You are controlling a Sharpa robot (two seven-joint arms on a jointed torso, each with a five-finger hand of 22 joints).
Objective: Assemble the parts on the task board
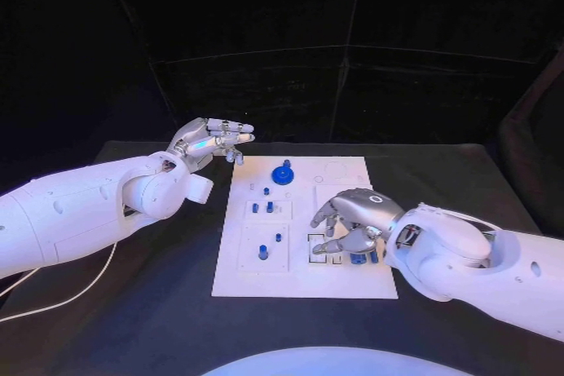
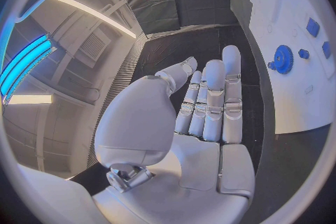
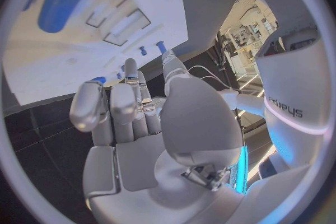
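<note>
Task board [image 1: 300,282]: white rectangular plate, lying flat at the middle of the black worktop [image 1: 141,311], long axis running near to far. Appears rigid and thin; judged unlikely to flex, though it may slide on the worktop if pushed sideways. Parts: small blue pieces, judged light, hard and smooth, so apt to slip or tip; best taken by a fingertip pinch on the sides of each upright body. Blue gear [image 1: 282,174]: lies flat on the far half of the board, a small blue piece beside its far edge; take by the rim. Small blue pegs [image 1: 268,206]: stand upright in the left column of raised fixtures, long axes vertical; another peg [image 1: 262,251] stands nearer in the same column. Further blue pieces [image 1: 364,258] sit at the near right of the board, partly hidden under the right hand, their shape and pose not readable. Right hand [image 1: 353,225]: hovers well above the right-centre of the board, fingers curled downward above the black-outlined slots, left of those pieces; whether it grips one cannot be told. Left hand [image 1: 215,139]: raised off the board's far left corner, fingers extended side by side, palm bare, holding nothing.
</note>
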